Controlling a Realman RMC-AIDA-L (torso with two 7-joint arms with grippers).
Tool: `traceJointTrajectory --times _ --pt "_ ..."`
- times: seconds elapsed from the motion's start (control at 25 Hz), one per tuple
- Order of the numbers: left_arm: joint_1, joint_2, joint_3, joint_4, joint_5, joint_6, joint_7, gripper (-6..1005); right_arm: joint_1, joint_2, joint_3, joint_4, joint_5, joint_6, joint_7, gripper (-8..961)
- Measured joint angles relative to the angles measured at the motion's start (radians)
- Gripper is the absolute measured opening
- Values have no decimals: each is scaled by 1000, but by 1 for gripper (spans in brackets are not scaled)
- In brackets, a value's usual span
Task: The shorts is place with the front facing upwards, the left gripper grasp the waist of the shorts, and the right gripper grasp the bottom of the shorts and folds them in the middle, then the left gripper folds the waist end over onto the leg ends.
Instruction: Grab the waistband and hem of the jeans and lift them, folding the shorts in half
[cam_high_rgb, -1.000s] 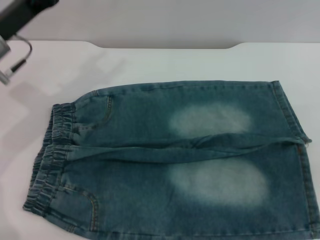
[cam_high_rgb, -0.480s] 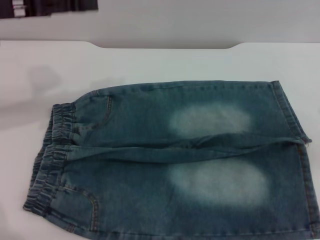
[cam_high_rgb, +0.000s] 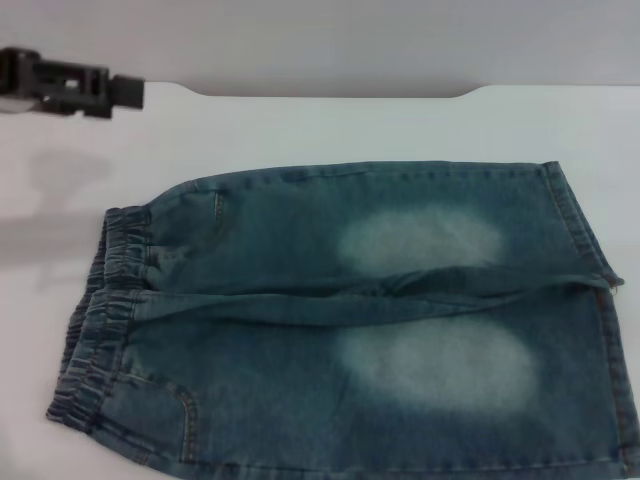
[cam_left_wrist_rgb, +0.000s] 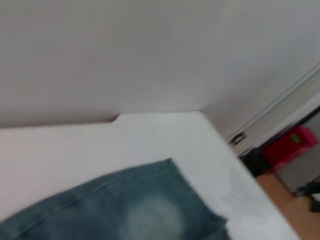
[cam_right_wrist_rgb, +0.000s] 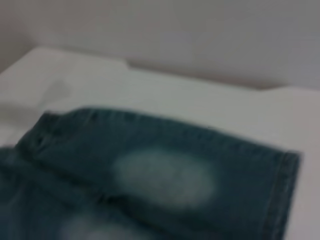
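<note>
The blue denim shorts (cam_high_rgb: 350, 320) lie flat on the white table (cam_high_rgb: 350, 125), front up, with a faded pale patch on each leg. The gathered waist (cam_high_rgb: 100, 310) is at the left, and the hemmed bottom (cam_high_rgb: 580, 220) of the legs is at the right. My left gripper (cam_high_rgb: 128, 93), black, hangs at the far upper left, beyond the waist and clear of the cloth. The left wrist view looks across the table to the wall, with the end of one leg of the shorts (cam_left_wrist_rgb: 125, 210) at the bottom. The legs of the shorts (cam_right_wrist_rgb: 150, 175) fill the lower part of the right wrist view. The right gripper is out of view.
A grey wall runs behind the table, whose back edge has a shallow notch (cam_high_rgb: 335, 92) in the middle. Bare white tabletop lies between the shorts and that edge. In the left wrist view a red box (cam_left_wrist_rgb: 292, 145) stands on the floor past the table's corner.
The left arm has swung from the top-left corner along the upper edge, and its gripper now hangs lower at the far left. The shorts have not moved.
</note>
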Motion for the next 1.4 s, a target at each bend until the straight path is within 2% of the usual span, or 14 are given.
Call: traceJointTrajectory --times 0.2,0.28,0.52,0.68,0.8,0.92,1.0,1.16,1.24,1.4 --pt "23 -9 7 44 110 49 -30 763 -1 9 -62 -17 -33 -73 -23 577" --pt "24 -19 14 40 145 80 -21 761 -2 15 -73 -30 -67 -85 -23 577" --pt "32 -75 79 84 320 157 44 755 -12 49 -86 -93 -121 -76 -26 578" --pt "71 -108 76 139 388 157 70 751 -16 63 -87 -93 -126 -54 -39 578" --pt "107 -120 59 175 395 151 82 747 -18 71 -88 -90 -142 -25 -53 578" --pt "107 -120 59 175 395 151 82 744 -20 76 -88 -84 -145 3 -63 578" --pt "180 -125 14 196 398 142 109 742 -21 79 -89 -82 -146 24 -66 578" --pt "225 -132 -9 185 403 119 131 738 -21 83 -90 -82 -146 62 -68 578" --pt "232 -136 -10 178 411 109 135 736 -18 83 -91 -80 -146 75 -68 578" --pt "236 -159 -9 162 451 97 151 732 -12 84 -103 -71 -147 102 -69 578"
